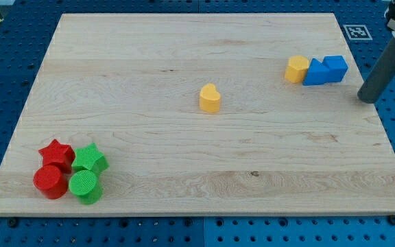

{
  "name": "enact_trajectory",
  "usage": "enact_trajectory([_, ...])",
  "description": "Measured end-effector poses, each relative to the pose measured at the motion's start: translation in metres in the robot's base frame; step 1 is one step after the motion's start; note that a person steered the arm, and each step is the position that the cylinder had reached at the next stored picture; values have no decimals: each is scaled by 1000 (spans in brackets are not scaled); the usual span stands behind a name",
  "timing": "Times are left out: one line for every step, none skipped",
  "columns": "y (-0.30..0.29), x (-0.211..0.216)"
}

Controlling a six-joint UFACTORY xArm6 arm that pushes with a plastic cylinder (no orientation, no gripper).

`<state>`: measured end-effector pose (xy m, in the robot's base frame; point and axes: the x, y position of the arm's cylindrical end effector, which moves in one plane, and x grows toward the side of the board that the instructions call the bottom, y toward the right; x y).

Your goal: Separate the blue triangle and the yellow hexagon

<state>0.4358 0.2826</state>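
Blue triangle [315, 73] seen upper right of frame, apex pointing up, yellow hexagon [296, 69] touching its left, blue cube [336, 67] touching its right, row running left-right, my tip [367, 100] set apart at right, no claw fitted

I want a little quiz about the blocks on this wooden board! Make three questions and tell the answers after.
1. True or false: the yellow hexagon block touches the blue triangle block.
2. Which block sits alone near the middle of the wooden board? A) red star B) yellow heart-shaped block C) green cylinder
3. Fill in: my tip is over the board, at the view's ____ of the blue cube.

Key: 1 true. 2 B, the yellow heart-shaped block. 3 right.
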Motion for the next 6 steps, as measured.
enact_trajectory([-1, 0])
enact_trajectory([-1, 0])
enact_trajectory([-16, 0])
enact_trajectory([-50, -15])
enact_trajectory([-58, -26])
enact_trajectory([-76, -43])
